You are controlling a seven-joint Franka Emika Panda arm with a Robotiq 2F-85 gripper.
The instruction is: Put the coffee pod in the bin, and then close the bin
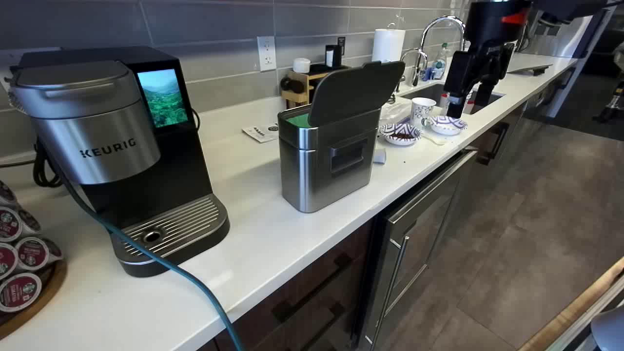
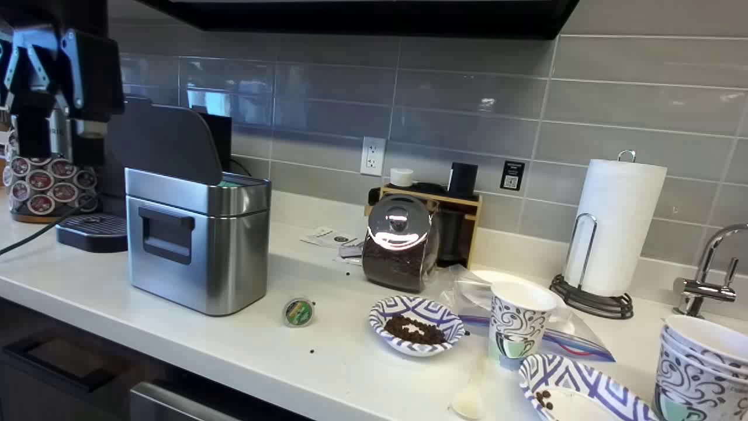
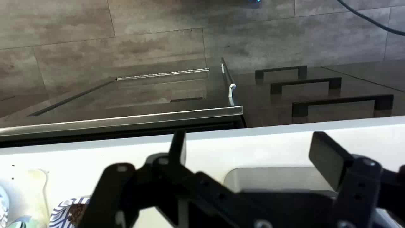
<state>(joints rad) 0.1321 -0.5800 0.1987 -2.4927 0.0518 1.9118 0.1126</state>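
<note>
The brushed-steel bin (image 1: 326, 168) (image 2: 234, 257) stands on the counter with its dark lid (image 1: 358, 92) (image 2: 166, 143) raised. A green lining shows inside. The coffee pod (image 2: 298, 312), with a green printed top, lies on the counter beside the bin. A small white piece of it shows past the bin in an exterior view (image 1: 380, 156). My gripper (image 1: 470, 100) (image 2: 60, 140) is open and empty, held above counter height and apart from the pod. In the wrist view my fingers (image 3: 251, 148) are wide apart, with the bin's steel side (image 3: 278, 179) below and between them.
A Keurig coffee maker (image 1: 112, 146) and a pod rack (image 1: 24, 258) stand on one side of the bin. On its other side are patterned bowls (image 2: 416, 345), a paper cup (image 2: 520, 321), a jar (image 2: 397, 263) and paper towels (image 2: 619, 228). A teal cable (image 1: 195, 280) crosses the counter edge.
</note>
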